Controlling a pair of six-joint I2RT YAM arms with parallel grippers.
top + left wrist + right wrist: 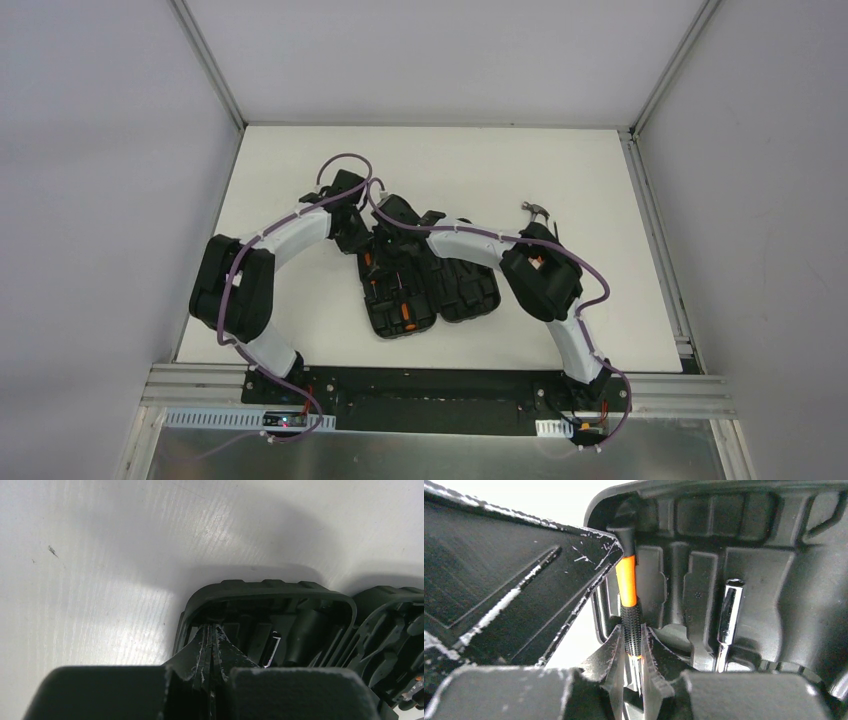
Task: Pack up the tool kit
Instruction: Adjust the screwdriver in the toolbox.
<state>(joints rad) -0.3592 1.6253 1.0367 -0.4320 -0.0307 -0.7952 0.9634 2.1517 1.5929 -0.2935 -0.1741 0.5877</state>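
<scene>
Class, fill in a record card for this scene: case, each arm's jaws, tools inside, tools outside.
case: black, open on the white table
left jaws: shut, nothing between them, at the case's rim
right jaws: shut on the orange-and-black screwdriver, over a moulded slot
inside: chrome bit in its slot
outside: hammer on the table, beyond the right arm

Left arm (295, 232) and right arm (468, 242): white link shells, black joints, purple cables (345, 157) looping alongside (black fingers (654, 656) scuffed white).
</scene>
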